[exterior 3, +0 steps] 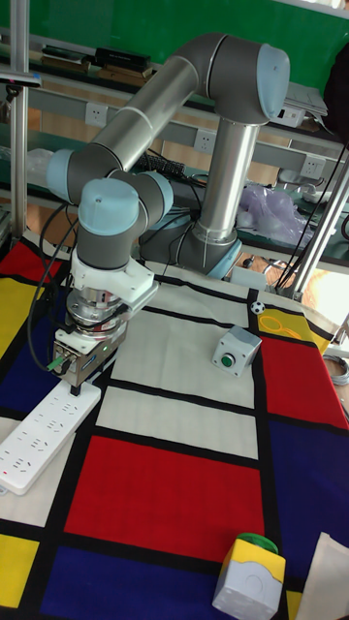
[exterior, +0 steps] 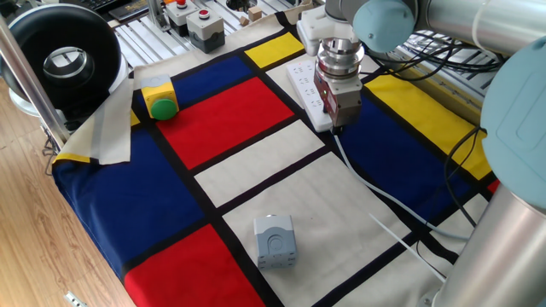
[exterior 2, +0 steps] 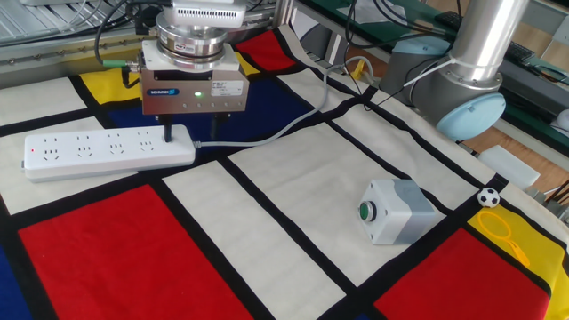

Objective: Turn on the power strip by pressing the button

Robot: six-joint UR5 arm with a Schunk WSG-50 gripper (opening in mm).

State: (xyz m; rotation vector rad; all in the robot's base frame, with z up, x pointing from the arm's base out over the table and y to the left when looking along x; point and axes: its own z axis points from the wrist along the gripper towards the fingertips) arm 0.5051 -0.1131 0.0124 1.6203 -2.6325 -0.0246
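Observation:
The white power strip (exterior 2: 98, 150) lies flat on the checked cloth, and its white cable (exterior 2: 276, 133) leaves from the right end. It also shows in the first fixed view (exterior: 305, 85) and the tall view (exterior 3: 44, 433). My gripper (exterior 2: 190, 135) stands upright over the strip's cable end, open, with its two thin dark fingers apart. One fingertip (exterior 2: 167, 136) touches the top of the strip at that end; the other hangs past the end, above the cable. The button sits under that fingertip and I cannot make it out. Nothing is held.
A small grey box with a green button (exterior 2: 396, 211) sits to the right of the strip. A yellow box with a green dome (exterior: 160, 100) is at the cloth's far side. Grey boxes with red buttons (exterior: 203, 26) stand off the cloth. A small ball (exterior 2: 487, 197) lies near the edge.

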